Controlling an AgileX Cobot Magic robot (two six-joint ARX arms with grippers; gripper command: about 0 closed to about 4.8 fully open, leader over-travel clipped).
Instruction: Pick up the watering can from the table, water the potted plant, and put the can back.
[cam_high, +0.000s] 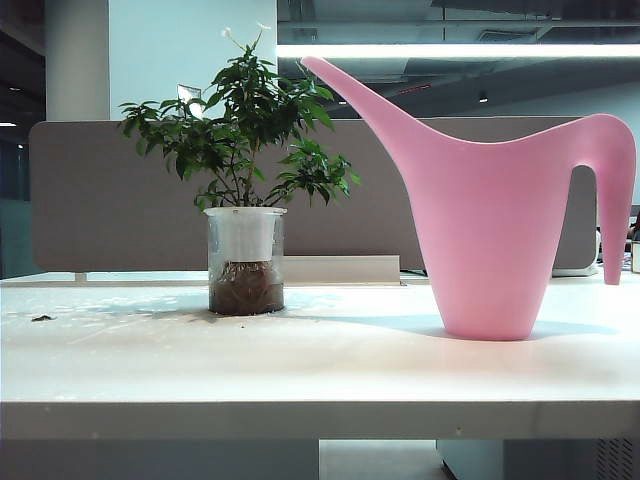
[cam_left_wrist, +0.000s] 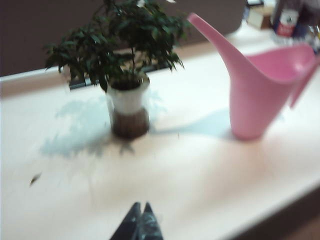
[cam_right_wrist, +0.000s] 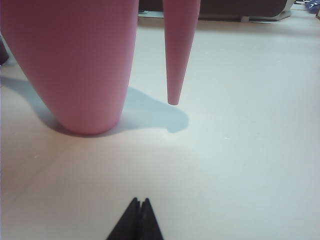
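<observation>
Exterior view first: a wide flat white tabletop with a thick pale edge carries a small bushy potted plant with dark glossy leaves, its white inner pot sitting in a clear glass jar with brown soil at the bottom, standing left of centre. To its right, apart from it, stands a large smooth pink plastic watering can, upright on its base, its long slender spout rising toward the plant's top and its arched handle drooping down on the far right. A dark speck of dirt lies near the left edge. Neither arm shows here. Left wrist view, somewhat blurred: the left gripper hangs above the table, its two dark fingertips pressed together with nothing between them, well short of the plant and the watering can beyond. Right wrist view: the right gripper sits low over the table, its tips likewise closed and empty, facing the can's pink body and the handle's tapered end, which hangs just clear of the tabletop.
</observation>
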